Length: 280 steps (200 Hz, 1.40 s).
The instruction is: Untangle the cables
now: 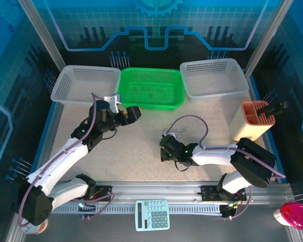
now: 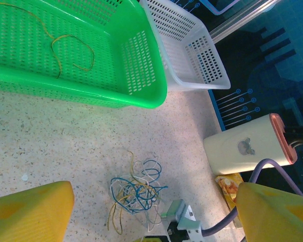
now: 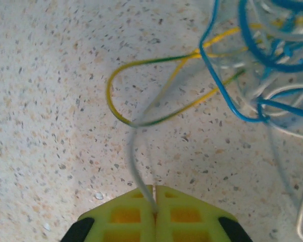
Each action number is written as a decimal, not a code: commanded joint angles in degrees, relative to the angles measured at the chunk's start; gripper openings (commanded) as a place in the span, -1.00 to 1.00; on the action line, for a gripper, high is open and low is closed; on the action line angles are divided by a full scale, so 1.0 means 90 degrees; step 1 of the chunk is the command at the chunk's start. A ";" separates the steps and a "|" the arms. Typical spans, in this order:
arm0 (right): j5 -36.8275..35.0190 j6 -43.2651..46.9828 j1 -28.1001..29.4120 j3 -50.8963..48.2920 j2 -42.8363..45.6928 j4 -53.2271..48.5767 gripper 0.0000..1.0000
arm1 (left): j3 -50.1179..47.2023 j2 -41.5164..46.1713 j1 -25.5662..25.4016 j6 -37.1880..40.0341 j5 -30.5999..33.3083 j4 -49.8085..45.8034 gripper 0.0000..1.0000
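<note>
Fingers of my right gripper (image 3: 154, 197) pressed together on a whitish wire (image 3: 134, 151) leading to the tangled cables (image 2: 136, 194); my left gripper (image 2: 154, 201) spread wide, holding nothing.

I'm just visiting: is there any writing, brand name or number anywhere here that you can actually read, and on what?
No text reads clearly.
Calculator keys and display: too small to read.
Cream holder: a grey emblem, no letters legible.
Back wall: a gear drawing and lines, no words.
</note>
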<state>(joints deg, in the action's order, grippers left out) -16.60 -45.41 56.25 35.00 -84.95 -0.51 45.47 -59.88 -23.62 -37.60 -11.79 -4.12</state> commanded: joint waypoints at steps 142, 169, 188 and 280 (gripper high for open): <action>0.1887 0.0601 -0.1663 0.2307 0.2436 -0.0856 -1.00 | -0.0028 0.0029 0.0051 -0.0802 -0.0799 0.0652 0.75; 0.2224 0.0602 -0.1783 0.2549 0.2480 -0.0834 -1.00 | 0.0012 -0.0100 0.0025 -0.1047 -0.1039 0.0923 0.75; 0.2353 0.0558 -0.1820 0.2597 0.2502 -0.0754 -1.00 | 0.0083 -0.0185 -0.0002 -0.0852 -0.1071 0.0861 0.76; 0.2849 0.0443 -0.1956 0.2379 0.2627 -0.0183 -1.00 | -0.0126 -0.0545 -0.0042 -0.1263 -0.1776 0.1378 0.74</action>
<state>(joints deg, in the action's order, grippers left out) 5.65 -41.15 39.53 56.62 -63.26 -5.74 44.99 -63.11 -23.66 -46.26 -24.16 5.54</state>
